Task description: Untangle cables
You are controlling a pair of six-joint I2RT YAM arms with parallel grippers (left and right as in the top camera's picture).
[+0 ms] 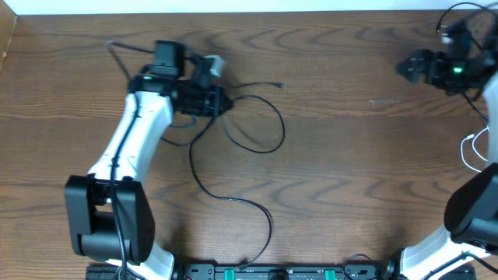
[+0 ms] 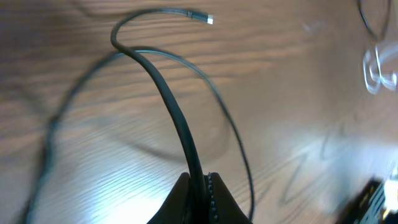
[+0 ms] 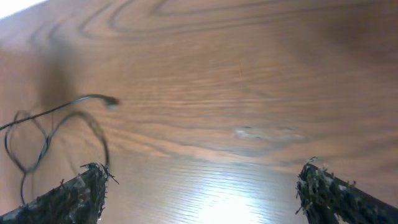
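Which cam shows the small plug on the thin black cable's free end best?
Left wrist: thin black cable ends in a sharp small plug. Overhead shows a speck; right wrist, a blur.

Dark wood-grain table [image 1: 350, 155] — soft glare across it.

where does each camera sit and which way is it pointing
Overhead: above the table, looking straight down; both arms, the left gripper and the right gripper show.
Left wrist: on the left arm, looking along its shut fingers at the black cable they pinch.
Right wrist: on the right arm, looking low across the wood between its open fingers.
Shared: the black cable's plug end shows in all three.
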